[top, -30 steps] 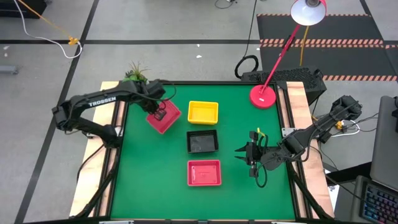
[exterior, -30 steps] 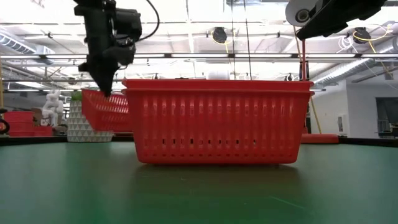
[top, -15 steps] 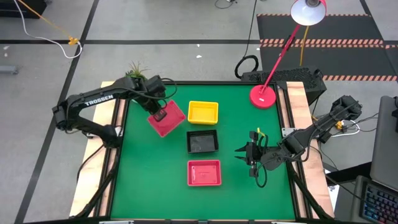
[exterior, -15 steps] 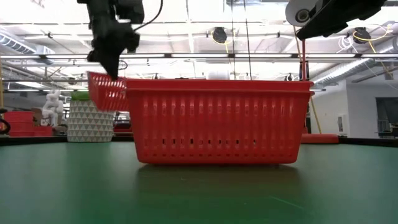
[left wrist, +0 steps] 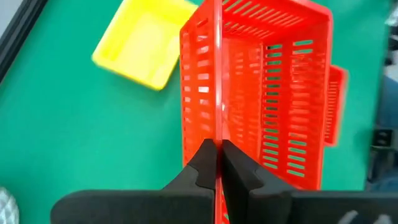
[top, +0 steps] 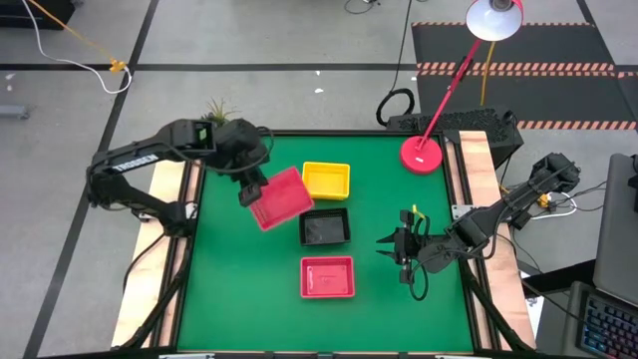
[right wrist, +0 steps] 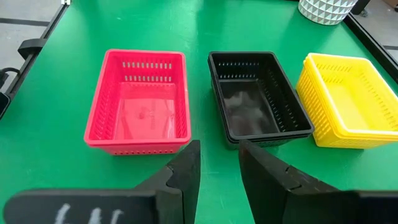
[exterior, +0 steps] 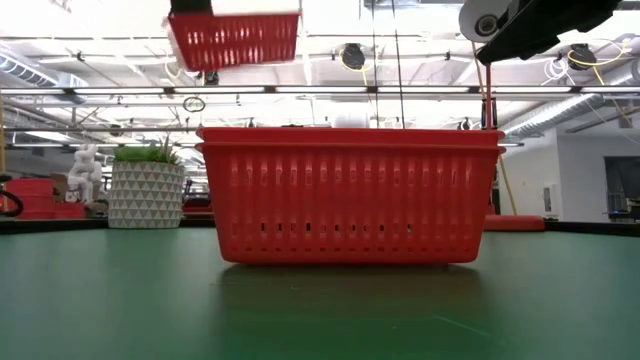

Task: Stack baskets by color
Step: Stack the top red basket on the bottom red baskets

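Observation:
My left gripper (top: 251, 189) is shut on a red basket (top: 287, 197) and holds it high over the table's far left part, next to the yellow baskets (top: 326, 180). In the low view this red basket (exterior: 235, 40) hangs level near the top of the picture. Black baskets (top: 325, 226) rest on their bottoms at mid-table. Nearer stands another red basket (top: 328, 277), which shows two rims, one on the other (exterior: 350, 140). My right gripper (top: 399, 249) waits open to the right of them, nothing between its fingers (right wrist: 183, 171). My left gripper pinches one side wall of the red basket at its rim (left wrist: 218, 134), one finger inside the basket and one outside. The fingers come slanting down from the table's left side. The basket is lifted clear, well above the other baskets.
A round red lamp base (top: 422, 153) stands at the far right corner and a white plant pot (exterior: 146, 195) at the far left corner. Bare green table (top: 239, 289) lies at the near left.
My left gripper has gone up and toward the table's right with the red basket, rolling as it went. The basket, low and tilted by the far left corner before, now hangs high and level beside the yellow baskets.

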Motion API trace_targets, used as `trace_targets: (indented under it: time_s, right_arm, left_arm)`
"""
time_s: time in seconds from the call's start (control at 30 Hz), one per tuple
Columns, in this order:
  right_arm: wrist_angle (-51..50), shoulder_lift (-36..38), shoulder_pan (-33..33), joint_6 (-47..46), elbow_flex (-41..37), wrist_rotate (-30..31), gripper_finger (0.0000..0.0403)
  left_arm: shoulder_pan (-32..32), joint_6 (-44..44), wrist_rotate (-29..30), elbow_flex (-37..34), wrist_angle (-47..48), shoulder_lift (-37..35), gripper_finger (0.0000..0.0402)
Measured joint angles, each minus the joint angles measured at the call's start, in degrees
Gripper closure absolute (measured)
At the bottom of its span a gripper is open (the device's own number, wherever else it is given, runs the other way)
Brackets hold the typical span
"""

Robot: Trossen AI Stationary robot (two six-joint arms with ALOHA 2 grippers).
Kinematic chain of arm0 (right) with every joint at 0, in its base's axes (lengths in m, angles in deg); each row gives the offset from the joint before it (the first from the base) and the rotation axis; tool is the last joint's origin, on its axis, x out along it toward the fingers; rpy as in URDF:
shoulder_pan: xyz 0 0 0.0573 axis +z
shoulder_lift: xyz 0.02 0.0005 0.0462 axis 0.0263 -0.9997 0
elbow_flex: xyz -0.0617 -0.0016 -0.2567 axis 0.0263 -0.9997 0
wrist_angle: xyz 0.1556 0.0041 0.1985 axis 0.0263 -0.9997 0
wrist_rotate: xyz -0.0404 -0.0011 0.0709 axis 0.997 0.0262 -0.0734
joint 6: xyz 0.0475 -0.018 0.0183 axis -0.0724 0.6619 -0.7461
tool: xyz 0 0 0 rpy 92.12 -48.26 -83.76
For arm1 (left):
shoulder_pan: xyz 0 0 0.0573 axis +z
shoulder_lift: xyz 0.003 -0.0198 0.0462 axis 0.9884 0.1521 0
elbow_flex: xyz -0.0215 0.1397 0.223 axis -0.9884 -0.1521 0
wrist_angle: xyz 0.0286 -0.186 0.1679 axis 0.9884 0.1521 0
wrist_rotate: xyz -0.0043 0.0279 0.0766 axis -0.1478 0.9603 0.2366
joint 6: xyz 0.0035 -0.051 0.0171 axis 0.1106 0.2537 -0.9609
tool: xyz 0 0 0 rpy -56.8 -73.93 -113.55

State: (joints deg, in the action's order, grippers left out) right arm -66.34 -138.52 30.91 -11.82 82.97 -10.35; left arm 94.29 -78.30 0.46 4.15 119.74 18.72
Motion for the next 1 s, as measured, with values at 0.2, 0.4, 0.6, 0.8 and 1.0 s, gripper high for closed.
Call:
trace_targets:
  time_s: [0.2, 0.4, 0.6, 0.8, 1.0]
  right_arm:
    - [0.00, 0.00, 0.17, -1.05, 0.00, 0.01, 0.0300]
    - [0.11, 0.00, 2.61, -3.53, 0.00, 0.07, 0.0300]
    - [0.83, 0.00, 7.35, -6.28, 0.01, 3.91, 0.0301]
    - [2.68, 0.02, 11.65, -6.62, 0.02, 9.08, 0.0318]
    - [2.80, 0.69, 12.93, -5.54, 0.04, 9.29, 0.0340]
  left_arm:
    - [-6.74, -0.08, 0.04, 3.97, -2.01, 0.00, 0.0397]
    - [-11.90, 2.76, 0.52, 5.74, -4.56, 0.52, 0.0397]
    - [-15.27, 4.49, 0.58, 6.16, -9.31, 1.60, 0.0397]
    - [-18.22, 4.51, 0.63, 6.00, -11.85, 4.19, 0.0397]
    - [-20.08, 4.28, -0.32, 6.00, -16.03, 7.85, 0.0397]
